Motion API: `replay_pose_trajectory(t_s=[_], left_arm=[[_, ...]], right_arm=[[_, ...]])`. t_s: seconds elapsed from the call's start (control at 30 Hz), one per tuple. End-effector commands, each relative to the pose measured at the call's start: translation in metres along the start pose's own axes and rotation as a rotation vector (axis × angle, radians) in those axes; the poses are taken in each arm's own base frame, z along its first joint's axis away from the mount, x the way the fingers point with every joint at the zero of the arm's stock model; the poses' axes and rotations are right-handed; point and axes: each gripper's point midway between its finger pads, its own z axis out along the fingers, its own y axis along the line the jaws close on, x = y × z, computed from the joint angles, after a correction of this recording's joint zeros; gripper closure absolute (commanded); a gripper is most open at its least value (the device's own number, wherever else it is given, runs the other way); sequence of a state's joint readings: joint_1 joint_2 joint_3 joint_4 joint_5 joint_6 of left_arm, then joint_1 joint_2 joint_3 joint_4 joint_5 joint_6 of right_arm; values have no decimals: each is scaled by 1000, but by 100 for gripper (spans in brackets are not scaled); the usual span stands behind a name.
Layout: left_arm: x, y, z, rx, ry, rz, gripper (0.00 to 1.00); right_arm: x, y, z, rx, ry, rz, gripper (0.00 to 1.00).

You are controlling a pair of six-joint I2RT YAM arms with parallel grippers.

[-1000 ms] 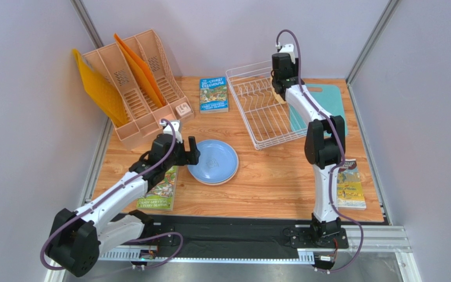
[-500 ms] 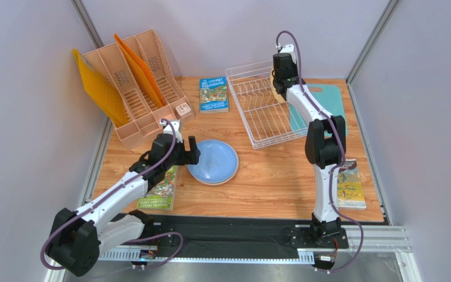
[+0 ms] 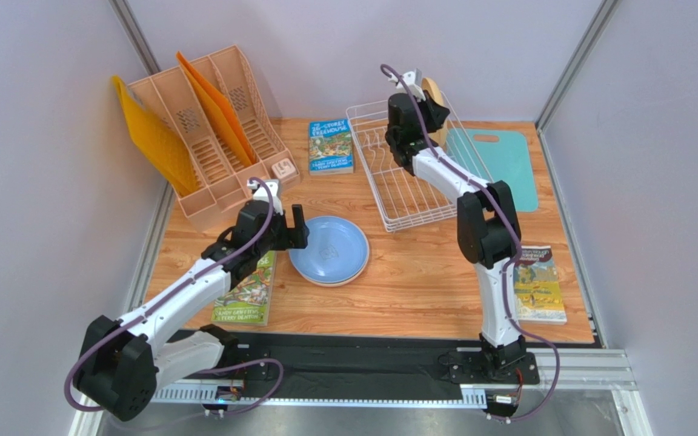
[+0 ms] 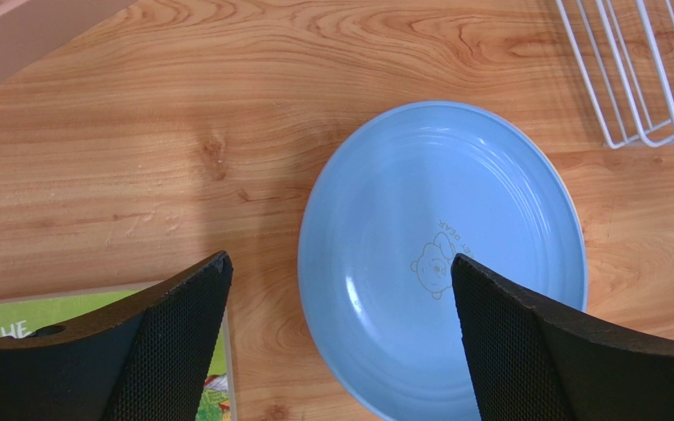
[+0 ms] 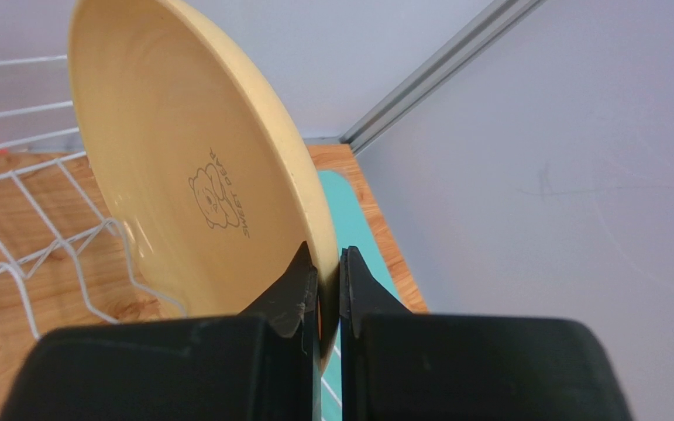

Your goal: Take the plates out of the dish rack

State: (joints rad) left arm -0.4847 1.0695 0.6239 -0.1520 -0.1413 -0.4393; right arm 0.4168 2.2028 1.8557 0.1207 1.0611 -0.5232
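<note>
A blue plate [image 3: 329, 250] lies flat on another plate on the wooden table; it also shows in the left wrist view [image 4: 442, 254]. My left gripper [image 3: 294, 229] is open and empty, low over the plate's left edge [image 4: 340, 261]. My right gripper [image 3: 424, 111] is shut on the rim of a tan-yellow plate [image 3: 432, 94] and holds it on edge above the far end of the white wire dish rack [image 3: 407, 182]. In the right wrist view the jaws [image 5: 323, 281] pinch the plate [image 5: 182, 167], with rack wires [image 5: 33, 254] below. Only the pale rim of the plate under the blue one shows.
A peach slotted organiser [image 3: 207, 136] with orange folders stands at the back left. Books lie behind the blue plate [image 3: 330, 145], under my left arm [image 3: 248, 292] and at the right [image 3: 539, 283]. A teal board [image 3: 500, 156] lies right of the rack.
My right gripper has lifted the tan-yellow plate up out of the rack and turned. The left arm has barely moved.
</note>
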Motion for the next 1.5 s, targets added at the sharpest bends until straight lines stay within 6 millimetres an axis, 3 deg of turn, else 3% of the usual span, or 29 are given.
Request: replay_pose_trajectory(t_s=[0.0, 0.1, 0.17, 0.2, 0.37, 0.4, 0.47, 0.5, 0.57, 0.6, 0.63, 0.67, 0.73, 0.77, 0.8, 0.87, 0.9, 1.03, 1.23, 1.47], left_arm=[[-15, -3, -5, 0, -34, 4, 1], [-16, -4, -10, -2, -25, -1, 1], [-18, -7, -12, 19, -26, -1, 1], [-17, -9, -13, 30, -23, 5, 1], [-22, -23, -24, 120, -64, -11, 1], [-20, -23, -24, 127, -64, -20, 1], [-24, -29, -30, 166, -84, -25, 1], [-23, -31, -32, 179, -87, -23, 1], [-25, -38, -36, 220, -100, -24, 1], [-24, -39, -37, 234, -101, -23, 1], [-28, -45, -41, 268, -118, -27, 1], [-28, -47, -42, 279, -120, -30, 0], [-30, -56, -47, 332, -137, -34, 1], [-32, -58, -48, 345, -143, -34, 1], [-30, -60, -49, 363, -141, -37, 0], [-30, -64, -51, 390, -148, -44, 0], [-29, -68, -52, 410, -144, -44, 1], [-26, -73, -51, 450, -150, -63, 2], [-17, -80, -52, 506, -144, -100, 2], [-18, -87, -54, 547, -142, -116, 4]], right_arm=[[-45, -80, -21, 212, -89, 196, 100], [-53, -102, -35, 230, -113, 226, 100], [-49, -105, -42, 215, -101, 257, 100], [-52, -118, -51, 205, -95, 264, 100], [-43, -130, -85, 50, -75, 348, 100], [-32, -134, -96, -9, -30, 378, 100], [-27, -123, -111, -158, 2, 409, 100], [-18, -129, -124, -211, 30, 421, 100], [-4, -114, -145, -331, 62, 422, 100], [0, -121, -159, -389, 68, 433, 100], [1, -106, -175, -518, 83, 476, 100], [13, -107, -189, -573, 99, 495, 100], [17, -92, -218, -758, 128, 569, 100], [18, -97, -233, -808, 126, 615, 100], [33, -86, -242, -862, 154, 613, 100], [39, -84, -267, -960, 168, 662, 100], [51, -75, -274, -993, 191, 656, 100], [62, -63, -311, -1169, 233, 709, 100], [77, -54, -333, -1235, 275, 712, 100], [83, -41, -342, -1277, 301, 722, 100]])
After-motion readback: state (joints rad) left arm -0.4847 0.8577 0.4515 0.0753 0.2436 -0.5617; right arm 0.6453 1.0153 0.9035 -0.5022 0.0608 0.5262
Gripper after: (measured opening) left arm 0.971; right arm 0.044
